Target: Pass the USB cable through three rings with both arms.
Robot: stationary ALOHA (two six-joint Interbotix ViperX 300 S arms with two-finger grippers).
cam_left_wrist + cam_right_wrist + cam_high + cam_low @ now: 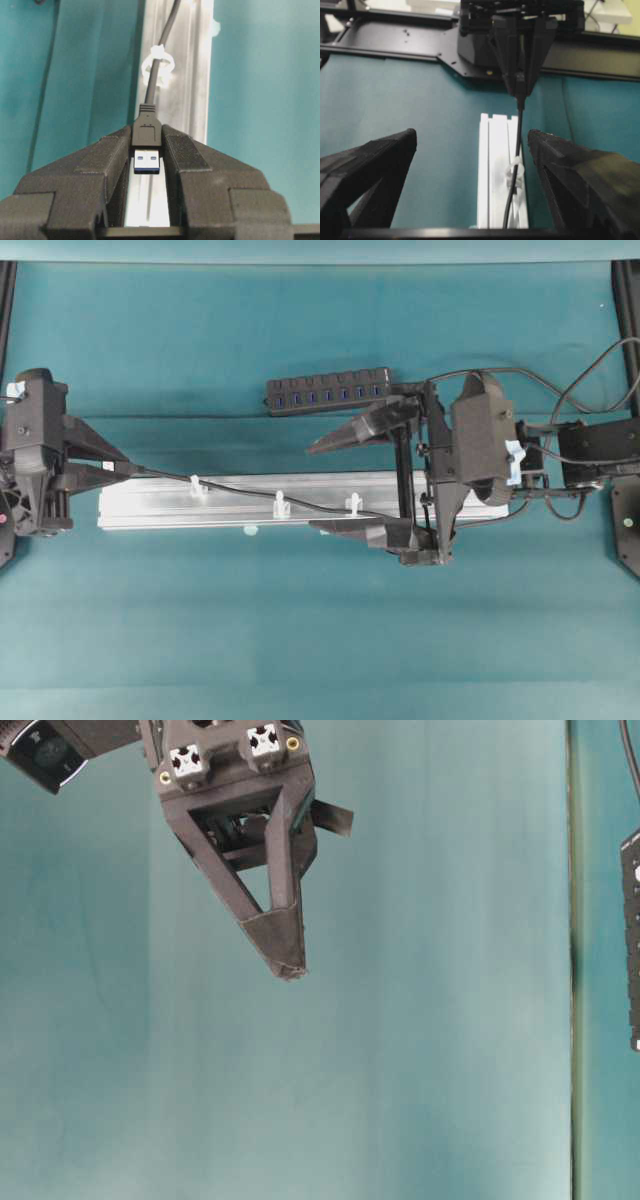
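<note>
The USB cable's black plug point(146, 130) is pinched between the fingers of my left gripper point(146, 136), its metal tip pointing back toward the wrist. That left gripper point(126, 469) sits at the left end of the silver rail point(150, 508). From it the USB cable point(240, 492) runs rightward along the rail at three white rings point(197, 485), point(282, 505), point(353, 505). The left wrist view shows the cord threaded through the nearest ring point(157, 67). My right gripper point(310, 488) is open, its fingers straddling the rail and cable near the right-hand rings. In its view the cable point(520, 130) passes through a ring point(515, 172).
A black multi-port hub point(328, 392) with blue sockets lies behind the rail, close to the right gripper's far finger point(360, 428). Its cord loops off to the right point(560, 390). Teal cloth point(300, 640) covers the table. Black frame parts stand at both sides.
</note>
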